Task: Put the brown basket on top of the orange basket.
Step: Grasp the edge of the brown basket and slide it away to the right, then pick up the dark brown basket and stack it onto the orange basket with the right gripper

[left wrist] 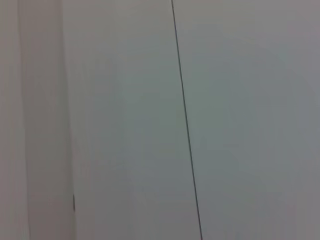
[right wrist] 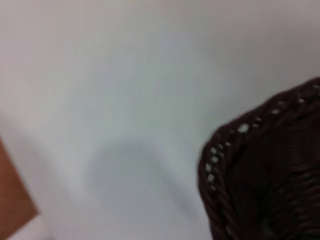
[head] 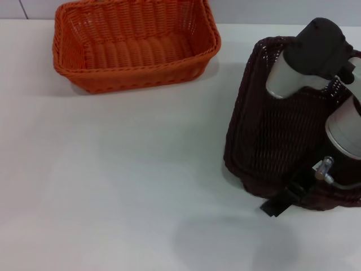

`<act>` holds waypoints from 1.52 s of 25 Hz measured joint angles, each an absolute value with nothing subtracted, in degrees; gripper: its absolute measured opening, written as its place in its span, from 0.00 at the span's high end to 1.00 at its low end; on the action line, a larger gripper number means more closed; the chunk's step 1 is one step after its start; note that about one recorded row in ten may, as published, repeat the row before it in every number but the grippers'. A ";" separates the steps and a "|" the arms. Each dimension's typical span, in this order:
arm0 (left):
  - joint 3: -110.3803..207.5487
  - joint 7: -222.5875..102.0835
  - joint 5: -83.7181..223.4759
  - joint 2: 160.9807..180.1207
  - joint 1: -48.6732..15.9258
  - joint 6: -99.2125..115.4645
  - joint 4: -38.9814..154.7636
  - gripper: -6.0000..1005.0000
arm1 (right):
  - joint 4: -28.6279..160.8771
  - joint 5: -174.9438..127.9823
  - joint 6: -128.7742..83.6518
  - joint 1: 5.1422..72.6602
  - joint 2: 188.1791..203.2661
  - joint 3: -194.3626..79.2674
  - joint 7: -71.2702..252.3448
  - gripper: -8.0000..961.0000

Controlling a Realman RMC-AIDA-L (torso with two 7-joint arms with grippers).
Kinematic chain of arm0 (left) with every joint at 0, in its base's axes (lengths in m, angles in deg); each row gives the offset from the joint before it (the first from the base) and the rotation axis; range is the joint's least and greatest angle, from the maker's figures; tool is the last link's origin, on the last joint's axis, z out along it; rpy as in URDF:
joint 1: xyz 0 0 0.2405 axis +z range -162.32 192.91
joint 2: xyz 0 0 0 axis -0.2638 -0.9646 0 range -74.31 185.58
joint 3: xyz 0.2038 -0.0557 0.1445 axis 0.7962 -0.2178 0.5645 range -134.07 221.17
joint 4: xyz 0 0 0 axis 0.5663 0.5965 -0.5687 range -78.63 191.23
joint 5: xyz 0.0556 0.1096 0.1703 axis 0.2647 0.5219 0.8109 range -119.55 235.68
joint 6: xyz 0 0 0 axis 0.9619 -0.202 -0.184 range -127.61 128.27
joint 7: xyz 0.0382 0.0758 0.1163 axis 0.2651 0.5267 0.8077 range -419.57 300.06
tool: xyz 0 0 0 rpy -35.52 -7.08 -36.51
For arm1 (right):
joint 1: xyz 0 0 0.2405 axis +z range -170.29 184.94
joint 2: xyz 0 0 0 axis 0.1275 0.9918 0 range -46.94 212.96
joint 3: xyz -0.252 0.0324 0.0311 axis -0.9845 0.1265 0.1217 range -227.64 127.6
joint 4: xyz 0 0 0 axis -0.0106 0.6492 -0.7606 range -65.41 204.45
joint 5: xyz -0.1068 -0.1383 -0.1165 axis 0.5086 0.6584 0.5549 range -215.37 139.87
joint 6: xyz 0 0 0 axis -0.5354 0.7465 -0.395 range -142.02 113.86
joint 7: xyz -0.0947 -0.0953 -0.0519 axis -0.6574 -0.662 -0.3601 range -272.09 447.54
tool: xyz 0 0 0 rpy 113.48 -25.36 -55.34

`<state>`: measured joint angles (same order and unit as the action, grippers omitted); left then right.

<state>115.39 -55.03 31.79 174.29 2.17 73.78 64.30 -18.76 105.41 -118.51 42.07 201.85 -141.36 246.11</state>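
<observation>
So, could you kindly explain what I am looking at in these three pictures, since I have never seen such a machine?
This is a two-armed robot, photographed by three cameras at one moment. The head view looks down on a white table. At the far left stands an empty orange basket; at the right is a brown basket, resting on the table. The grey and black right arm reaches over it, and the right gripper is at its near rim, still open, though its fingers are mostly hidden. The right wrist view shows that basket's braided rim over the table. The left wrist view shows only a pale surface; the left arm is out of sight.
</observation>
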 joint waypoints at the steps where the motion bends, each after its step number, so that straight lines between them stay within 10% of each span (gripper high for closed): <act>1: 115.42 -55.03 31.79 174.28 2.11 73.39 64.30 0.26 | -19.10 107.53 -117.76 42.08 201.88 -142.60 246.24 0.16; 12: 115.53 -55.02 31.79 174.21 1.81 72.83 64.29 0.26 | -12.05 108.55 -113.62 44.81 201.88 -145.37 244.93 0.26; 25: 115.36 -55.09 31.79 174.20 0.72 72.33 64.30 0.26 | -24.46 96.46 -115.05 45.58 201.76 -135.71 242.44 0.78; 38: 115.18 -55.10 31.78 174.15 0.59 72.12 64.34 0.26 | -28.82 81.11 -118.25 48.73 201.48 -129.76 242.94 0.85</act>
<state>115.18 -55.10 31.78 174.15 0.59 72.12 64.34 -28.82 81.11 -118.25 48.73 201.48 -129.76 242.94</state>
